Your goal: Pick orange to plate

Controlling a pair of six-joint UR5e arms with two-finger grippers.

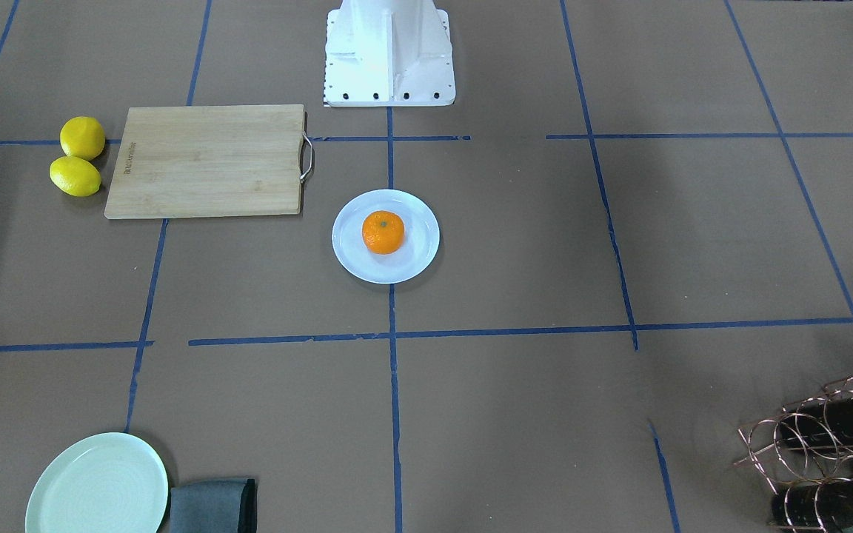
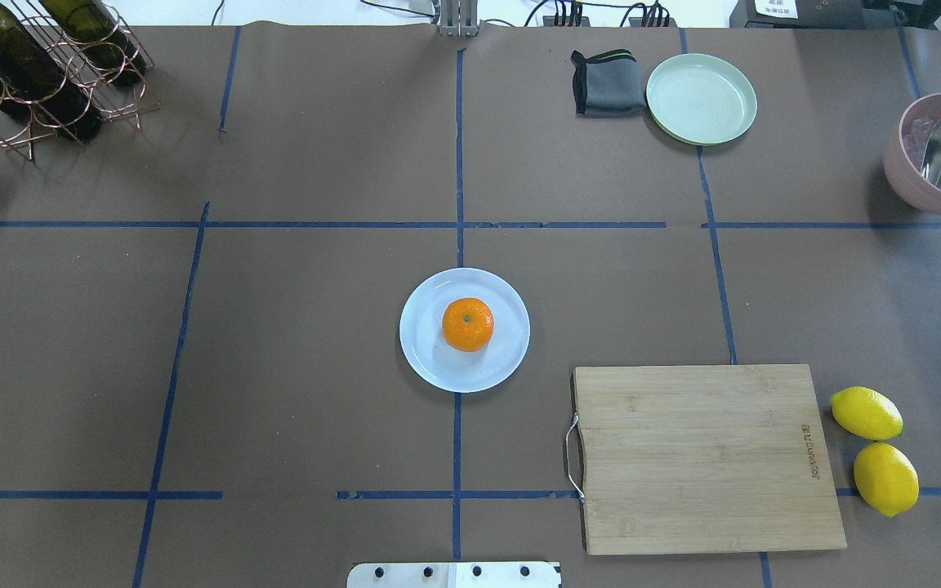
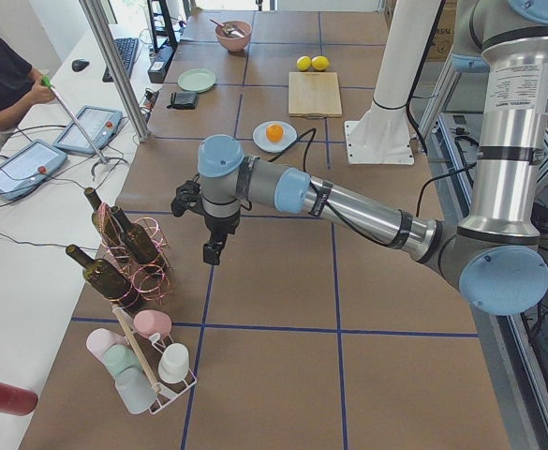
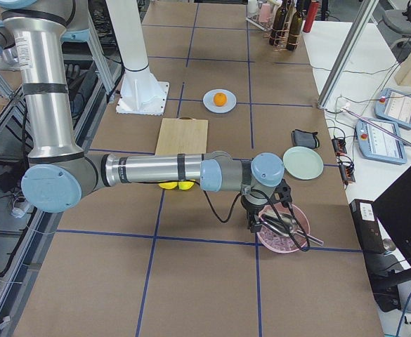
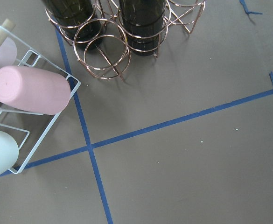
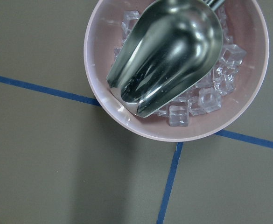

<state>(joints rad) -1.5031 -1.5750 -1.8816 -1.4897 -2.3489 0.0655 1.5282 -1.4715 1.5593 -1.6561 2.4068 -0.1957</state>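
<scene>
The orange rests upright on the pale bluish-white plate at the table's middle, its green stem dot facing up; the front-facing view shows the orange on the plate too. Neither gripper is near it. My left gripper hangs above the table beside the wine rack at the left end, and it is open. My right gripper hovers by the pink bowl at the right end, and it is open too. Neither wrist view shows any fingers.
A wooden cutting board lies right of the plate, with two lemons beside it. A pale green plate and grey cloth sit at the back, right of the middle. A pink bowl holds ice and a metal scoop. A copper wine rack and a cup rack stand at the left.
</scene>
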